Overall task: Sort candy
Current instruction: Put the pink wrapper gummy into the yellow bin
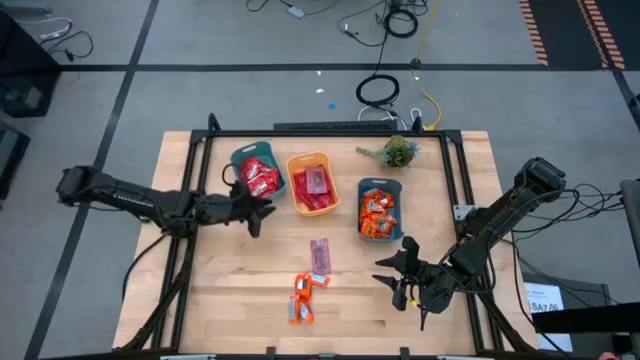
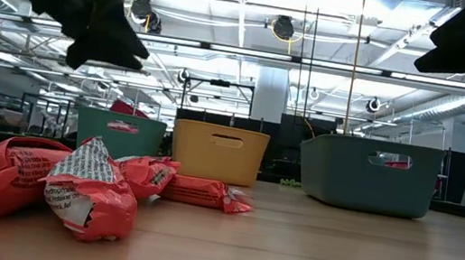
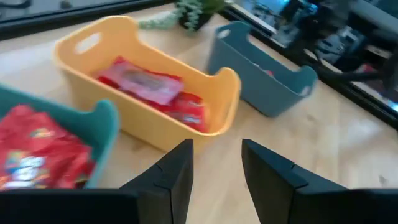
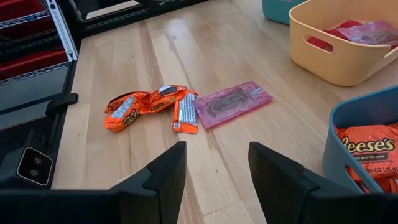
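Observation:
Loose candy lies flat on the table: a pale pink-mauve packet [image 1: 320, 253] [image 4: 231, 103] and several orange packets [image 1: 304, 294] [image 4: 151, 107] [image 2: 70, 185]. My left gripper [image 1: 262, 212] [image 3: 216, 163] is open and empty, above the table next to the left teal bin [image 1: 257, 173], which holds red candy [image 3: 37, 149]. The orange bin [image 1: 312, 183] [image 3: 146, 81] holds red candy and a pink packet. The right teal bin [image 1: 379, 208] [image 4: 367, 143] holds orange candy. My right gripper [image 1: 392, 272] [image 4: 216, 163] is open and empty, above the table right of the loose candy.
A small green plant [image 1: 397, 152] stands on the far side of the table, behind the right teal bin. Bare wood [image 1: 240, 290] stretches left of the loose candy. Black frame rails [image 1: 195, 190] run along the table's left and right sides.

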Motion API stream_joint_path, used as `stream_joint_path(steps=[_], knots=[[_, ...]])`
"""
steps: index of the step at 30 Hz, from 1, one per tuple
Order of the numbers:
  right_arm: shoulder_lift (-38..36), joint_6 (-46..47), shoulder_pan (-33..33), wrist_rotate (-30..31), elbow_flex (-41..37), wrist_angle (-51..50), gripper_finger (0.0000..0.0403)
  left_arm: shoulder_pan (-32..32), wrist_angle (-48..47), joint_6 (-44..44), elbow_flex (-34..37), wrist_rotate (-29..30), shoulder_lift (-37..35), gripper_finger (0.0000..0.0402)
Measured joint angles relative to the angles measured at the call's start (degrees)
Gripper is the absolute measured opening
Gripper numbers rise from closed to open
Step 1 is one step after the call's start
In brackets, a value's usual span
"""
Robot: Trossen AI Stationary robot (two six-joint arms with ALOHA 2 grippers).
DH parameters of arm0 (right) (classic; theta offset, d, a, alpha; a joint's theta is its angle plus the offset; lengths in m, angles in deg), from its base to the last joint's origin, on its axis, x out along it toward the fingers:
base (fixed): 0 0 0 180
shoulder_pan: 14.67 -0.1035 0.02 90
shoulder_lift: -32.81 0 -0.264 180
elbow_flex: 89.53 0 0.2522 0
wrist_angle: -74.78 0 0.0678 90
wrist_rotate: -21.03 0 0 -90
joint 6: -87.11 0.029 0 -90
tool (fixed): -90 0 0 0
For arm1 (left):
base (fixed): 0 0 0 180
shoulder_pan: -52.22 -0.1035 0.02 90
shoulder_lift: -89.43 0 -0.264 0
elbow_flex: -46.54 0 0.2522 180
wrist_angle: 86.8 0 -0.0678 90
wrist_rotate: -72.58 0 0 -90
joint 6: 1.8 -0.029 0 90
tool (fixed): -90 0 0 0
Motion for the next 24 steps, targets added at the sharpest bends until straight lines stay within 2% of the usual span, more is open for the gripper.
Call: stream_joint_path(steps=[6, 14, 19, 24], knots=[[-0.02, -0.02, 0.0, 0.0, 0.0, 0.0, 0.0165, 6.88, 0.7, -1.95, -6.28, 3.62, 8.84, 0.0139], [-0.02, -0.04, 0.0, 0.0, 0.0, 0.0, 0.0165, 13.57, 0.85, -11.85, -18.99, 4.39, 26.46, 0.0138], [-0.02, -0.02, 0.0, 0.0, 0.0, -0.01, 0.0165, 16.32, 0.88, -18.02, -25.89, 4.39, 37.21, 0.0138], [-0.02, -0.02, 0.0, 0.0, 0.0, 0.0, 0.0165, 16.67, 1.23, -17.28, -30.0, 4.39, 44.99, 0.0138]])
